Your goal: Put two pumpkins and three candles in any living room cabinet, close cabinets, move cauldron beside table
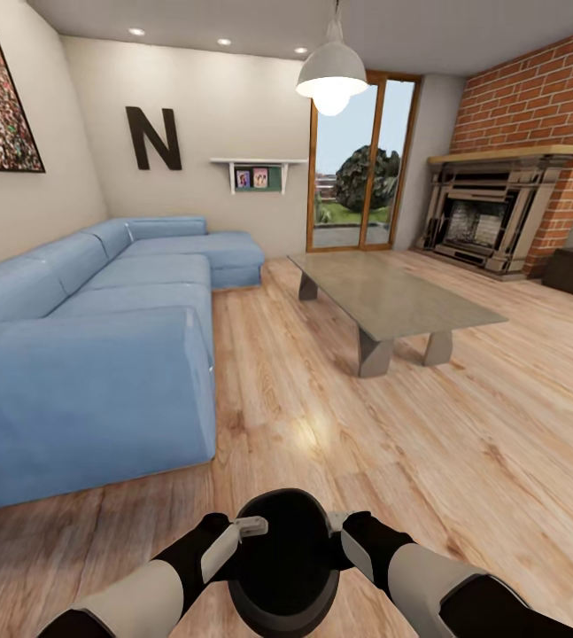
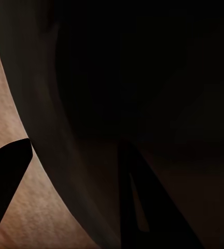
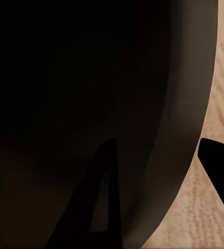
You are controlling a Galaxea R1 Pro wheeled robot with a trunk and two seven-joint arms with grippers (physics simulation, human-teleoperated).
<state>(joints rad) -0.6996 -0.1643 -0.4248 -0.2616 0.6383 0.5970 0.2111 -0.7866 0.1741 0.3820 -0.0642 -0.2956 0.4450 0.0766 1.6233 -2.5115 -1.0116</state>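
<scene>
A blue sectional sofa (image 1: 91, 346) is seen along the left of the room, and the long grey table (image 1: 392, 301) is set ahead and to the right on the wooden floor (image 1: 428, 461), its long axis running away from the robot toward the glass door (image 1: 361, 164). The cauldron (image 1: 284, 563) is carried low in front of the trunk, upright, its wide dark mouth turned up toward the head camera; being round, it is given no long axis worth naming. It is pinched on opposite sides of the rim: one finger of the left gripper (image 1: 249, 530) is set inside the mouth and one outside the wall, and the right gripper (image 1: 337, 525) is closed on the rim likewise, as both wrist views suggest. The table is well apart from the pot. The chief risk is judged to be slippage: a thin curved rim is held by only two narrow pinches, so a jolt of the base or unequal arm motion could tip or drop the pot; a table leg could also be struck on approach
</scene>
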